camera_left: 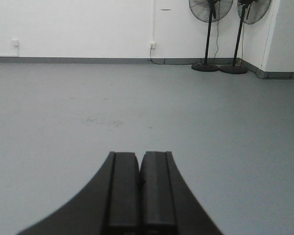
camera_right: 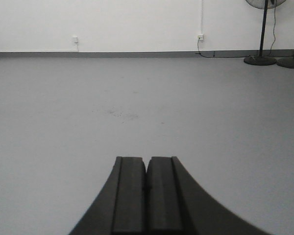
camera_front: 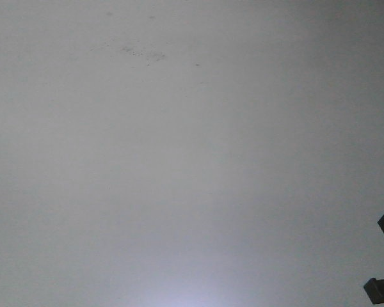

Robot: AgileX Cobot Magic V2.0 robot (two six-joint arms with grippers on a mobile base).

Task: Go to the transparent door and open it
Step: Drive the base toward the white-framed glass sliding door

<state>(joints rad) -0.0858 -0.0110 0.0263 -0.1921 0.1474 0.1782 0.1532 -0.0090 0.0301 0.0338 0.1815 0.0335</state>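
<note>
Facing bare floor [camera_left: 210, 122]; no door is in any of the three views.

- **Transparent door:** not visible, so its whereabouts cannot be told. The base, by judgement, has yet to turn or travel to find it.
- **Left gripper** [camera_left: 139, 155]: two black flat-faced fingers pressed together, nothing between them. Matt, moulded look, with flared outer shoulders.
- **Right gripper** [camera_right: 146, 160]: same pattern, fingers likewise together and empty.
- **Floor:** smooth grey coating with a dull sheen, and a faint speckled scuffed patch [camera_left: 100, 120] ahead.
- **Wall** [camera_left: 78, 24]: plain white, with grey skirting [camera_left: 88, 59] along its foot and small white sockets [camera_left: 152, 45].
- **Pedestal fans** [camera_left: 209, 10]: two, black, with round wire cages on thin poles over heavy disc bases. They stand side by side at the far right corner, and a cable [camera_left: 217, 46] hangs beside one pole.

**Hazards, as judged:**
- Searching with no target in frame may send the base toward the fans, where a clipped pole could topple.
- Clear glass is easily misread as open space, which invites a collision.
- Shut fingers cannot hook a handle unless they are parted first.
</note>
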